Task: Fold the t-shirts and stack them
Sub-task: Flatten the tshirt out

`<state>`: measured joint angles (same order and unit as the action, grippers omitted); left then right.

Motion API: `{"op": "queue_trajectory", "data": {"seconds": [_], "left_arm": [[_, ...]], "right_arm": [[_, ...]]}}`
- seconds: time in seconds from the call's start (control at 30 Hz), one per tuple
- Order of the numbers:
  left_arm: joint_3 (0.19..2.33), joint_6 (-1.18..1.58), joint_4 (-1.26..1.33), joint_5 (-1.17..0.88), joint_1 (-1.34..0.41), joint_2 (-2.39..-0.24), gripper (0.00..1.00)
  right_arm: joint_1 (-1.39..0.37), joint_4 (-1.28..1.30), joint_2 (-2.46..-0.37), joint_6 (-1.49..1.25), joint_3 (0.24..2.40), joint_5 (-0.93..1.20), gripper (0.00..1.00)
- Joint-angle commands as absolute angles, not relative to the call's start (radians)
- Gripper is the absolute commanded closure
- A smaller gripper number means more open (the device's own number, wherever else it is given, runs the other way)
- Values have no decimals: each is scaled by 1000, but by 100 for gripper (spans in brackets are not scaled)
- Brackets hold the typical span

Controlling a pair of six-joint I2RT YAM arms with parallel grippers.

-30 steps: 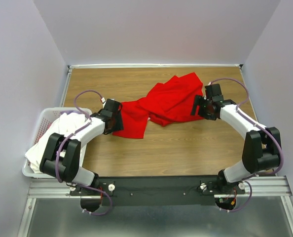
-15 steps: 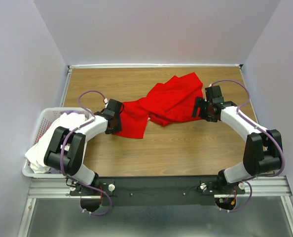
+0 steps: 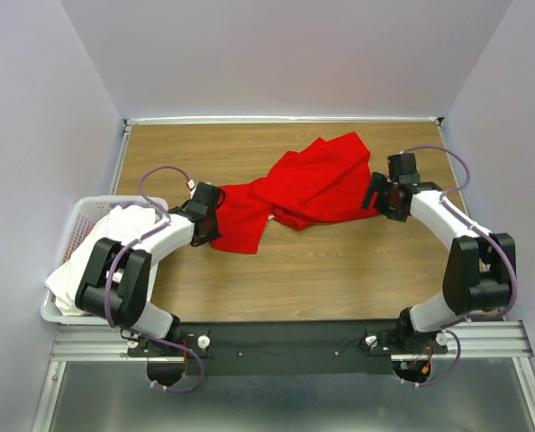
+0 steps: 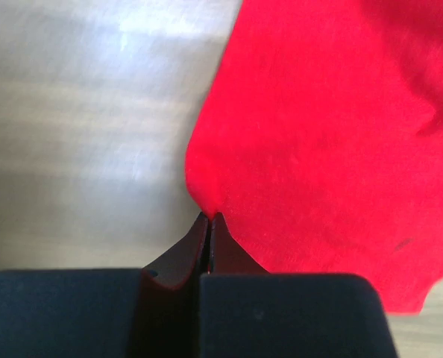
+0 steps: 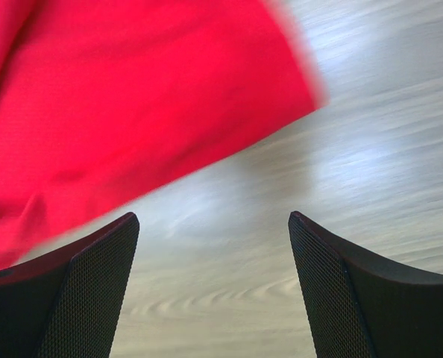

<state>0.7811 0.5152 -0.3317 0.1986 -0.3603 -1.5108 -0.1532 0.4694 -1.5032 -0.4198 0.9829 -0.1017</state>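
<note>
Left pincer (image 4: 209,218) clamped red t-shirt (image 4: 326,134) edge; right pincer (image 5: 210,224) shifted rightward.

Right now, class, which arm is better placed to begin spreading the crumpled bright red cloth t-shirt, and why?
Left. The left gripper is shut on an edge of the bright red cloth t-shirt; the right gripper hovers open over the wooden table beside it.

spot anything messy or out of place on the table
The red t-shirt lies crumpled and bunched across the middle of the table, not spread flat. White shirts are heaped untidily in the basket beside the left edge. Nothing looks damaged.
</note>
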Motion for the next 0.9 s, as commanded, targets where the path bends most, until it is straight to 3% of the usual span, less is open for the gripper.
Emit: {"op": "queue_trajectory", "data": {"seconds": [0.0, 0.2, 0.53, 0.63, 0.8, 0.87], "left_arm": [[799, 528, -429, 244, -364, -1398, 100], [844, 511, -463, 265, -350, -1281, 100], [822, 503, -433, 226, -348, -1220, 100], [834, 494, -417, 210, -327, -1229, 100], [925, 473, -411, 202, -256, -1253, 100], [969, 469, -422, 215, -236, -1250, 100]], "right_arm": [[-13, 482, -1572, -468, 1011, -51, 14], [101, 413, -1649, -512, 1028, 57, 27], [109, 331, -1784, -540, 1049, 133, 30], [109, 305, -1819, -549, 1048, 169, 44], [109, 311, -1842, -558, 1138, 209, 88], [110, 324, -1815, -554, 1187, 204, 96]]}}
